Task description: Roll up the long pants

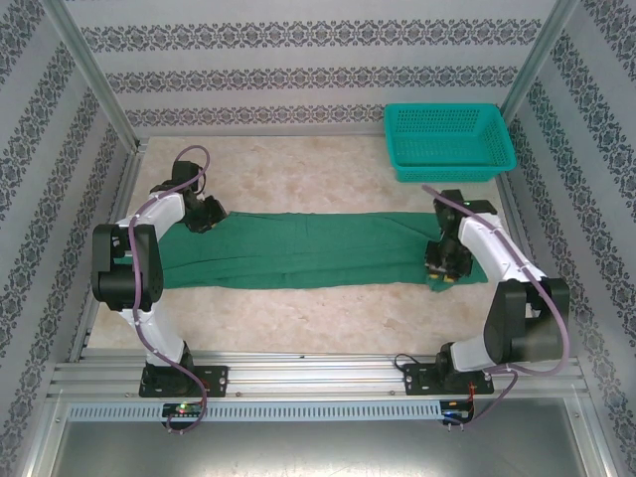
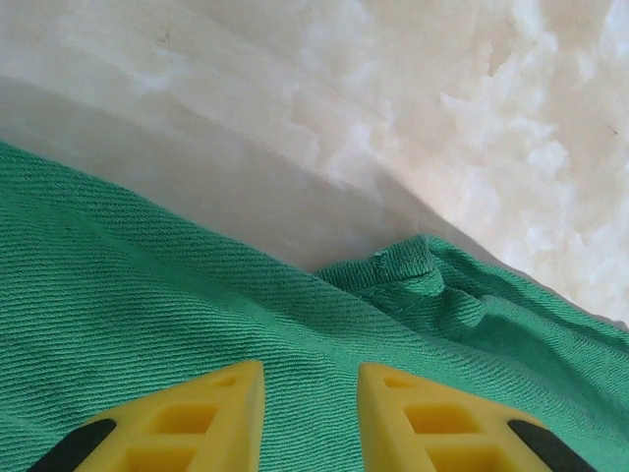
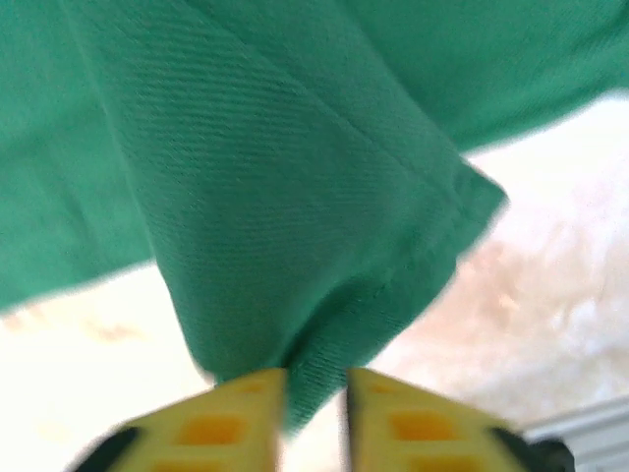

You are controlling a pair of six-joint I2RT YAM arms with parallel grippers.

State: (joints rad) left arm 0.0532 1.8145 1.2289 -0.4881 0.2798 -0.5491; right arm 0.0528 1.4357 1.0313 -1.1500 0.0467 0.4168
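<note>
Green twill, soft and limp, is what both tools have to deal with. The long pants (image 1: 298,248) lie folded into one flat band on the table (image 1: 298,318), reaching from directly under the left gripper (image 2: 310,385) across to the right gripper (image 3: 314,398). The teal basket (image 1: 447,139) sits well beyond the right gripper on its far side, clear of the cloth.

The right gripper has its two yellow fingers close together, with a hemmed corner of the cloth at the narrow gap between them. The fabric rises away from the tips in a draped fold, but the wrist picture is blurred, so I cannot say whether the jaws are clamped on that corner, or how firm any squeeze is. The left gripper's jaws stand partly apart, tips down toward the cloth. Flat weave shows through the gap and nothing is bunched between them. A seamed edge lies just ahead of its tips, with bare table beyond that.

As I judge it, the cloth is light and floppy, with no stiffness to hold a shape. It will likely sag, wrinkle or unroll if let go loosely, though the weave should not slide easily off the pads. The best hold is the doubled, stitched hem at the end beside the right gripper, both layers pinched together. Meanwhile the left gripper can pin the end beneath it so the band is taut for rolling.
</note>
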